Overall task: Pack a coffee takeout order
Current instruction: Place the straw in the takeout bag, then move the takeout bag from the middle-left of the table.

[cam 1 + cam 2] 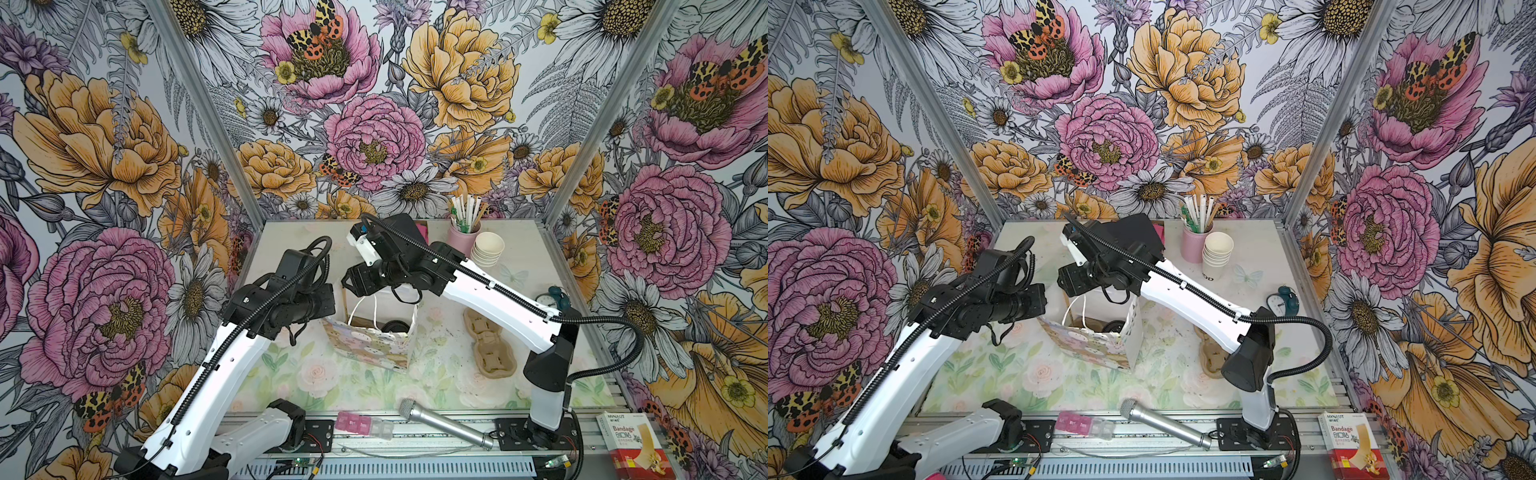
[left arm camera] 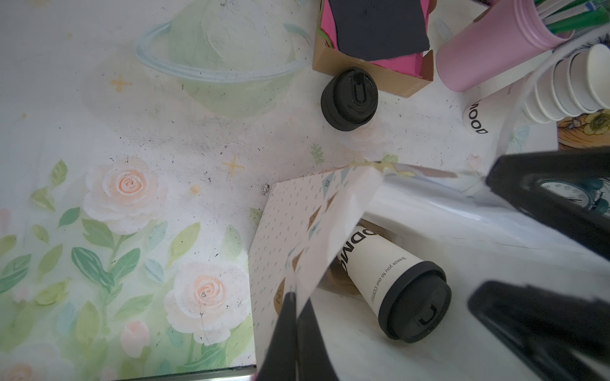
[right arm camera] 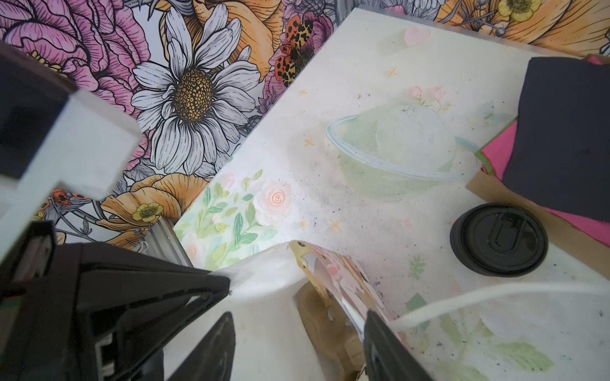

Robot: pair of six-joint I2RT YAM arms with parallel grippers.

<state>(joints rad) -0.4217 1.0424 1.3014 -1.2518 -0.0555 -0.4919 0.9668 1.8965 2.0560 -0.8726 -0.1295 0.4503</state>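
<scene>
Cup (image 2: 374,273) upright between bag (image 2: 290,231) walls

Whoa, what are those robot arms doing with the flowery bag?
They're packing a coffee order. The left gripper is pinched shut on the rim of the flowery gift bag, holding it open. The right gripper hangs open over the bag's mouth, holding nothing. Inside the bag, the white paper cup stands upright with its black lid on. The black napkin isn't packed yet. It sits on the pink napkins in a cardboard box.
</scene>
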